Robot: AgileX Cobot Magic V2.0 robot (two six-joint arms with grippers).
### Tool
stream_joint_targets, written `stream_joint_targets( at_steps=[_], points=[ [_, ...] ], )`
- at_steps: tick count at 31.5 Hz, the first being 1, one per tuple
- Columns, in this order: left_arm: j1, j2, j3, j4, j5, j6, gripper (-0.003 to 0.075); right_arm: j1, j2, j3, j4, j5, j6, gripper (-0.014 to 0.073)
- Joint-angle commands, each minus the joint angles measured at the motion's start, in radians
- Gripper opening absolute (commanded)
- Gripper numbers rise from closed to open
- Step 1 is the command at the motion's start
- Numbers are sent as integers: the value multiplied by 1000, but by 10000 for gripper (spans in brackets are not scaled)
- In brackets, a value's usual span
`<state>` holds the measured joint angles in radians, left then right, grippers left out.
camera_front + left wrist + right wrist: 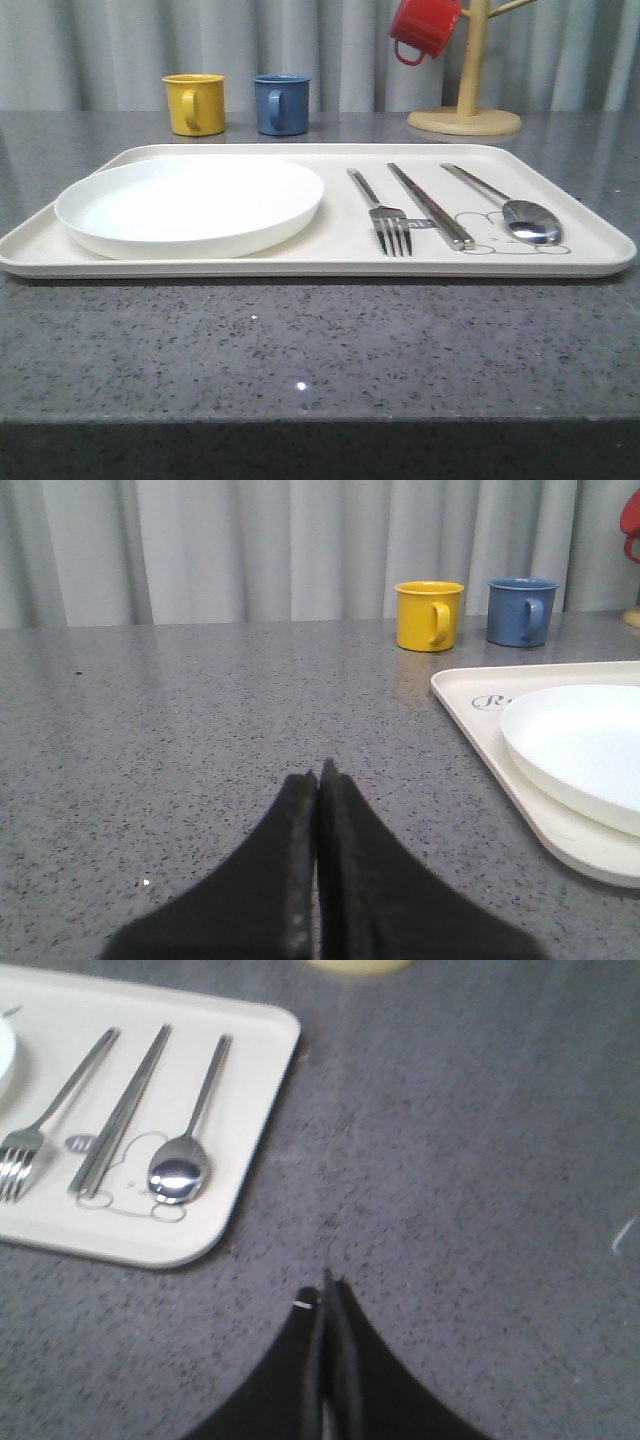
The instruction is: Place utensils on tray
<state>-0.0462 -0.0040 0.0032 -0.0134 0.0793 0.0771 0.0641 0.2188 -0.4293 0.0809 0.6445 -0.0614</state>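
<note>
The cream tray [330,264] lies across the grey table. On its right half rest a silver fork [385,215], a pair of chopsticks [430,205] and a spoon [510,205], side by side. The right wrist view shows the same fork [40,1130], chopsticks [120,1110] and spoon [185,1155] on the tray [240,1160]. My right gripper [325,1285] is shut and empty over bare table beside the tray's corner. My left gripper [318,778] is shut and empty over the table, off the tray's [480,715] other end.
A round white plate [190,205] fills the tray's left half. Behind the tray stand a yellow mug [193,103] and a blue mug [281,104]. A wooden mug tree [466,95] at the back right holds a red mug [423,28].
</note>
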Motion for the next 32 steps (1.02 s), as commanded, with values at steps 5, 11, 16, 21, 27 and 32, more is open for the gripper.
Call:
stream_joint_targets(
  at_steps=[5, 11, 16, 21, 27, 32],
  points=[
    [-6, -24, 1, -10, -79, -7, -18, -33, -173, 271, -11, -459, -6, -69],
    [-6, -24, 1, -10, -79, -7, -18, -67, -250, 439, -5, -678, -4, -69],
    [-6, -24, 1, -10, -79, -7, -18, -70, -249, 444, -5, -650, -5, -69],
    [-6, -24, 1, -10, -79, -7, -18, -64, -249, 444, -5, -651, -5, -69],
    [-6, -24, 1, -10, -79, -7, -18, -34, -249, 444, -5, -650, -5, -69],
    [-6, -24, 1, -10, -79, -7, -18, -39, -248, 444, -5, -650, -5, -69]
  ],
)
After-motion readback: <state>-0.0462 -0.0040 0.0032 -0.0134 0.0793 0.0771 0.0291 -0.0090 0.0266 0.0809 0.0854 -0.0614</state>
